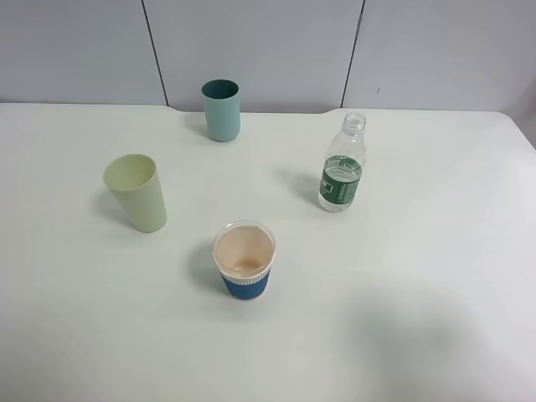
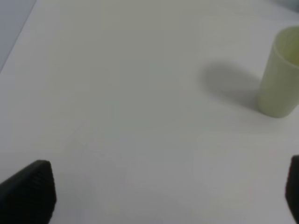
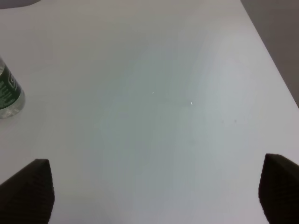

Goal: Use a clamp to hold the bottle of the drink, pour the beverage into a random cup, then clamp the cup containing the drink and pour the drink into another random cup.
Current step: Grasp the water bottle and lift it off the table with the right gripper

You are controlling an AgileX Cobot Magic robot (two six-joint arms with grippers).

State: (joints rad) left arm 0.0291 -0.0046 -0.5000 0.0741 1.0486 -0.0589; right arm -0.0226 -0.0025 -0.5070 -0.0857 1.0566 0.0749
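Observation:
The clear bottle (image 1: 342, 165) with a dark green label and no cap stands upright on the right of the white table (image 1: 419, 276). A pale yellow-green cup (image 1: 136, 192) stands on the left. The blue-sleeved paper cup (image 1: 244, 260) sits in the front middle, and whether it holds any drink I cannot tell. Neither clamp shows in the high view. In the left wrist view the left gripper (image 2: 168, 198) is open over bare table, the pale cup (image 2: 280, 72) well beyond it. The right gripper (image 3: 156, 193) is open too, with only the bottle's base (image 3: 8, 92) at the frame edge.
A darker teal tumbler (image 1: 221, 110) stands at the back of the table, near the grey wall panels (image 1: 251, 50). The table's right edge (image 3: 273, 65) shows in the right wrist view.

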